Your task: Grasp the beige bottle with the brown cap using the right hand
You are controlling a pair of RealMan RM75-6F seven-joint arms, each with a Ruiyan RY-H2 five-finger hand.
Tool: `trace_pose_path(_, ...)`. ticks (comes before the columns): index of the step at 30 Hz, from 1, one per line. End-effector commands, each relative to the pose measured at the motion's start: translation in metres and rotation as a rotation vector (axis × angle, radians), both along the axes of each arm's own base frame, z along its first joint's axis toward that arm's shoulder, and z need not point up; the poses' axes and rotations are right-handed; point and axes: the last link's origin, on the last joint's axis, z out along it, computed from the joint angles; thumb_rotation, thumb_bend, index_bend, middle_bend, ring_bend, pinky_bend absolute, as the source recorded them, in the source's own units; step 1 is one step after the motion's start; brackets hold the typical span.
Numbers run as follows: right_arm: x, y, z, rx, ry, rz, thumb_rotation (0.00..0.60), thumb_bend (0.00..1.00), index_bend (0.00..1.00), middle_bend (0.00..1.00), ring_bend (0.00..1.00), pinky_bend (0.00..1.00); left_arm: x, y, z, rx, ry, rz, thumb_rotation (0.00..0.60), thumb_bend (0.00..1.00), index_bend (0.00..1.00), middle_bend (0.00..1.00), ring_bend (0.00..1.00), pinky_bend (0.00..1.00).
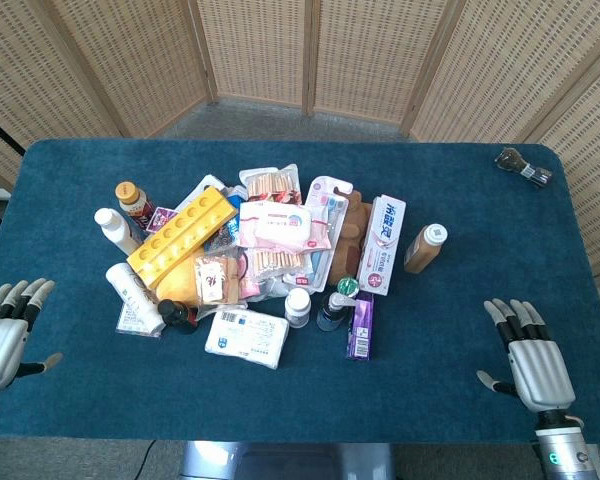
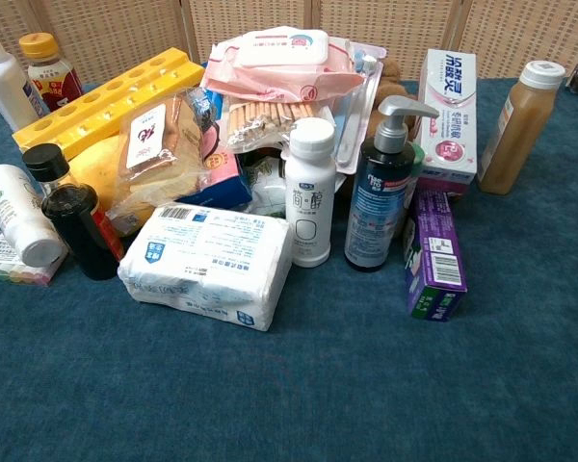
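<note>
A small bottle with a brown-orange cap and a red label [image 1: 130, 200] stands at the far left of the pile, also in the chest view at the top left [image 2: 48, 67]. A tan-brown bottle with a pale cap [image 1: 425, 248] stands alone at the pile's right side [image 2: 520, 125]. My right hand [image 1: 528, 350] is held above the table near the front right edge, fingers apart, holding nothing, well away from both bottles. At the front left edge, my left hand [image 1: 5, 335] is also spread and empty. The chest view shows neither hand.
The pile holds a yellow tray [image 1: 185, 235], a white tissue pack [image 1: 246, 338], a white bottle [image 1: 297, 306], a dark pump bottle [image 1: 332, 310], a purple box [image 1: 360, 328], a toothpaste box [image 1: 382, 243] and a dark sauce bottle [image 1: 175, 315]. A dark brush [image 1: 523, 167] lies at the far right corner.
</note>
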Motion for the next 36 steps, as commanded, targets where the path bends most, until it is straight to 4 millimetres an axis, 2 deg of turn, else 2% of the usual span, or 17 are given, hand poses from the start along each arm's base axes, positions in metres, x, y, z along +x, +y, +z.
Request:
trace_pose_path(1, 0.004, -0.005, -0.004, -0.007, -0.002, 0.004, 0.6, 0.0, 0.0, 0.0, 0.0, 0.0, -0.001, 0.008, 0.006, 0.004, 0.003, -0.013, 0.6, 0.0, 0.0, 0.0, 0.0, 0.0)
trace_pose_path(8, 0.003, -0.017, -0.004, -0.036, -0.032, -0.018, 0.6, 0.0, 0.0, 0.0, 0.0, 0.0, 0.002, 0.018, 0.009, 0.005, -0.004, -0.017, 0.6, 0.0, 0.0, 0.0, 0.0, 0.0)
trace_pose_path(16, -0.008, -0.04, 0.005, -0.066, -0.113, -0.036, 0.6, 0.0, 0.0, 0.0, 0.0, 0.0, 0.009, 0.014, 0.004, 0.006, -0.001, -0.01, 0.6, 0.0, 0.0, 0.0, 0.0, 0.0)
trace_pose_path(23, -0.007, -0.074, 0.001, -0.077, -0.264, -0.021, 0.6, 0.0, 0.0, 0.0, 0.0, 0.0, 0.014, 0.006, 0.002, 0.018, 0.004, -0.013, 0.6, 0.0, 0.0, 0.0, 0.0, 0.0)
trace_pose_path(29, -0.003, -0.107, -0.01, -0.065, -0.434, -0.004, 0.6, 0.0, 0.0, 0.0, 0.0, 0.0, 0.015, -0.005, 0.006, 0.035, 0.013, -0.008, 0.6, 0.0, 0.0, 0.0, 0.0, 0.0)
trace_pose_path(36, -0.001, -0.135, -0.026, -0.061, -0.567, -0.005, 0.6, 0.0, 0.0, 0.0, 0.0, 0.0, 0.014, -0.015, 0.011, 0.059, 0.02, 0.004, 0.6, 0.0, 0.0, 0.0, 0.0, 0.0)
